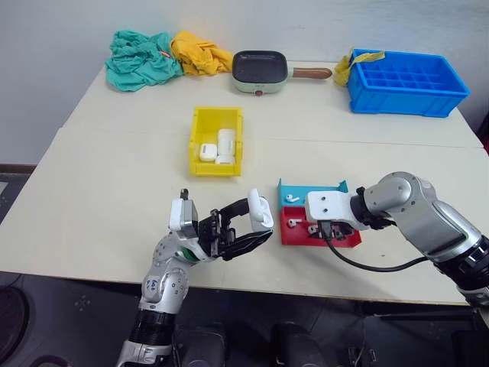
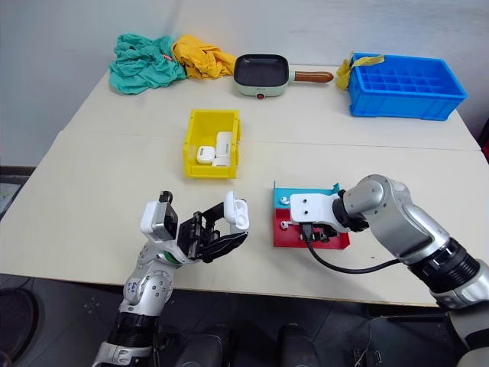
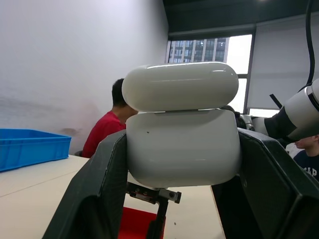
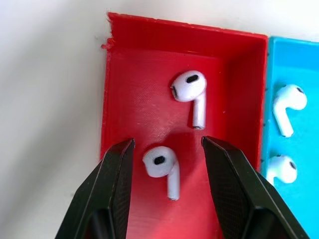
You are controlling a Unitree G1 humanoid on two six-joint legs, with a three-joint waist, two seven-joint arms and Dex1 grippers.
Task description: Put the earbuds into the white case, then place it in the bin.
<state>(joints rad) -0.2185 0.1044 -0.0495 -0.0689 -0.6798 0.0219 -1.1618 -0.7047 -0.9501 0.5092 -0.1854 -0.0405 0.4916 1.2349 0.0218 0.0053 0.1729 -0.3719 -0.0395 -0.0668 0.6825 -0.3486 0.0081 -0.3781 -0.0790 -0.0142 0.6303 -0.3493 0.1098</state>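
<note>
My left gripper (image 1: 258, 222) is shut on the white case (image 1: 260, 211) and holds it above the table's front edge. In the left wrist view the case (image 3: 182, 149) sits between both fingers with its lid (image 3: 179, 85) open. My right gripper (image 4: 168, 144) hangs open over the red tray (image 4: 134, 99), its fingers on either side of one earbud (image 4: 161, 163) without touching it. A second earbud (image 4: 189, 87) lies farther in the same tray. Two more earbuds (image 4: 286, 102) lie in the teal tray (image 1: 290, 191). The yellow bin (image 1: 195, 134) stands mid-table with several white cases inside.
At the back of the table are a blue gridded crate (image 1: 405, 80), a small pan (image 1: 260, 70), a teal cloth (image 1: 137, 60) and a yellow cloth (image 1: 200, 53). People sit beyond the table (image 3: 107, 132).
</note>
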